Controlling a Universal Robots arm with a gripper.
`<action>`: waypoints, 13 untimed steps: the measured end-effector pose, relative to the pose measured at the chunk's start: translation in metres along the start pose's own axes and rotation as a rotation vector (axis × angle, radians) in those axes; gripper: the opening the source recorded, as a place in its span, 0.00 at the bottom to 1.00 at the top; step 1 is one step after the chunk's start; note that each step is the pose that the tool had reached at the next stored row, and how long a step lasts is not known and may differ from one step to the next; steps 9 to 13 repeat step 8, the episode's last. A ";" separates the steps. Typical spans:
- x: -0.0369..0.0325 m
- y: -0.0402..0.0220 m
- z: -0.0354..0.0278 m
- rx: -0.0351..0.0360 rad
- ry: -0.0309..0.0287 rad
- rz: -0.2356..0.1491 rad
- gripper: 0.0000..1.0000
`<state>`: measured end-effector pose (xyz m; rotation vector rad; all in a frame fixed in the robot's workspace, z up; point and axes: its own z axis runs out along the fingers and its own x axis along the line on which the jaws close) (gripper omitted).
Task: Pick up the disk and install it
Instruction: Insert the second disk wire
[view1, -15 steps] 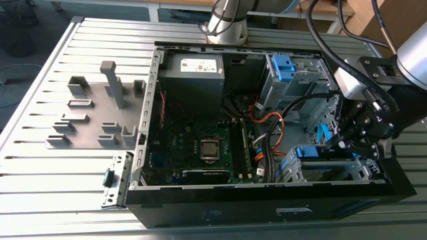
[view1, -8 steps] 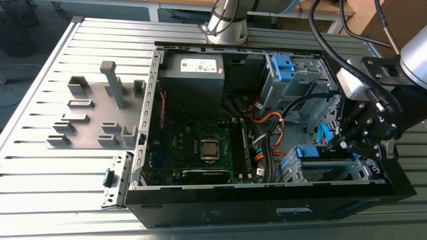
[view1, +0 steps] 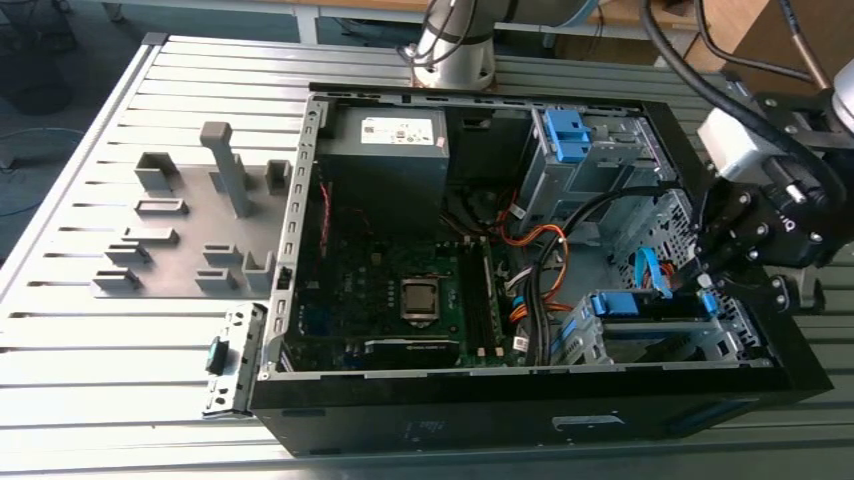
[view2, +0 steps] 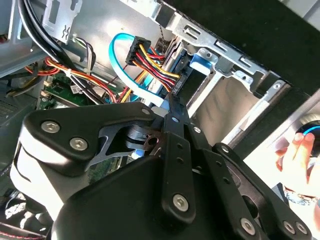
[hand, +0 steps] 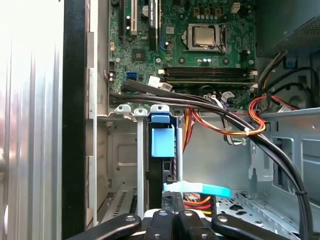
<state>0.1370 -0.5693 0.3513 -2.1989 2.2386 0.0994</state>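
Exterior view: slotted silver aluminium table (view1: 80, 330) carrying an open black desktop computer case (view1: 534, 420), with a grey fixture plate of upright blocks (view1: 187, 250) beside it on the exterior view's left. Green motherboard (view1: 347, 290) on the case floor. Bare-metal drive cage (view1: 587, 340) in the case corner at the exterior view's right. Black linkage gripper (hand: 172, 197) in the first wrist view, fingertips drawn together, just beside the cage. Disk (hand: 162, 142), seen edge-on by its blue plastic bracket, seated in that cage. Light-blue flat cable (hand: 210, 190) lying across the gripper's tip.
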 end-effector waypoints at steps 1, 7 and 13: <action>-0.0001 -0.0001 -0.0020 -0.0001 0.0000 0.000 0.11; -0.0002 -0.0001 -0.0040 -0.0002 -0.0001 0.000 0.11; -0.0002 -0.0001 -0.0040 -0.0002 -0.0001 0.000 0.11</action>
